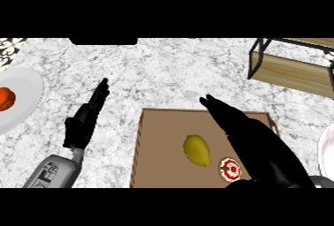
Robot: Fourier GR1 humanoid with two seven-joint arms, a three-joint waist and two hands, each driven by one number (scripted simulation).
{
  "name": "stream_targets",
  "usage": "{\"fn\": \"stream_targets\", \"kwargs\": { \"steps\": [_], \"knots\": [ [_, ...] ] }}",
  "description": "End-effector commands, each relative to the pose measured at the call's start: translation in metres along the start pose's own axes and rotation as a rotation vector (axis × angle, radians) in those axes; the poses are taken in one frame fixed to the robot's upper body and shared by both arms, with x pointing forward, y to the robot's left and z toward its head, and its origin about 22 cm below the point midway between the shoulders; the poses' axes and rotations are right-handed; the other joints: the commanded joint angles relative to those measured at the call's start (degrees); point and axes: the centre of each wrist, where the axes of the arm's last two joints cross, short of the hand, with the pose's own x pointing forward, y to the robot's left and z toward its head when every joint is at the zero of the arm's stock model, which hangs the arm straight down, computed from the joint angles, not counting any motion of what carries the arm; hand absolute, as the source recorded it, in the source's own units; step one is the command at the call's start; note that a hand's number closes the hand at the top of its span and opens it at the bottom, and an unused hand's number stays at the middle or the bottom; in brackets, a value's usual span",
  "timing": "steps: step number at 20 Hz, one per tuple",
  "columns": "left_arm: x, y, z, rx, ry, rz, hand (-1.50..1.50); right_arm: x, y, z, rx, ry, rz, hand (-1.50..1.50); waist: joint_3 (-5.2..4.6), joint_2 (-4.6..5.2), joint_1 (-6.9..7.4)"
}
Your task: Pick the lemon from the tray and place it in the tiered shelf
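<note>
**mod_kitchen:** Right robot hand (261, 145) is the closest thing to the camera, coming in from about 5 o'clock. Its fingers are stretched out straight toward 11 o'clock, wrapped around nothing. It hangs over the right side of the tray (153, 145).

**benchbot77:** ok so where's the lemon (197, 150)?

**mod_kitchen:** Lying in the tray, roughly the middle of it, just at 9 o'clock from that right robot hand. Can't tell if there's any contact, but the fingers aren't curled on it. At the lemon's 4 o'clock there's a small round red-and-white thing (229, 169), also in the tray, partly tucked under the hand.

**benchbot77:** and the other arm?

**mod_kitchen:** Left robot hand (85, 121) sits at about 8 o'clock in the view, over the marble counter (163, 70), fingers straight and pointing up toward 12, nothing in it. It's well clear of the tray's left edge.

**benchbot77:** shelf?

**mod_kitchen:** Tiered shelf (294, 70) is up at 2 o'clock, black frame with wooden boards, well apart from the tray. There's a white plate (23, 90) at 9 o'clock with something orange-red (5, 99) on it, and another pale plate edge (325, 148) cut off at 3 o'clock.
</note>
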Motion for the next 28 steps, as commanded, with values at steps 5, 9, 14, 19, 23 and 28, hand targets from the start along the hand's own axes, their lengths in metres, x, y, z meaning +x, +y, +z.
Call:
{"fn": "stream_targets", "kwargs": {
  "steps": [5,9,14,19,23,28],
  "knots": [
    [-0.012,-0.005,0.005,-0.014,0.011,0.001,0.0,0.008,0.02,0.007,-0.04,0.106,0.026,-1.5,0.02,0.01,-0.14],
    [-0.012,-0.003,0.004,-0.002,-0.003,0.008,0.0,0.014,0.004,0.001,-0.031,0.111,0.03,-1.5,0.01,0.05,-0.07],
    [0.002,0.004,-0.002,-0.009,0.0,0.0,0.0,0.012,0.029,-0.017,-0.021,0.121,0.031,-1.5,0.03,0.07,0.0],
    [0.002,-0.006,-0.011,-0.005,0.007,0.01,0.0,0.018,0.043,-0.031,-0.016,0.153,0.047,-1.5,0.02,0.11,-0.06],
    [0.004,-0.002,-0.009,0.007,-0.001,-0.001,0.0,-0.006,0.052,-0.038,-0.006,0.169,0.055,-1.5,0.04,0.12,-0.07],
    [0.015,0.0,-0.013,0.006,0.014,-0.01,0.0,0.007,0.053,-0.022,0.017,0.166,0.079,-1.5,0.04,0.04,-0.22]
  ]
}}
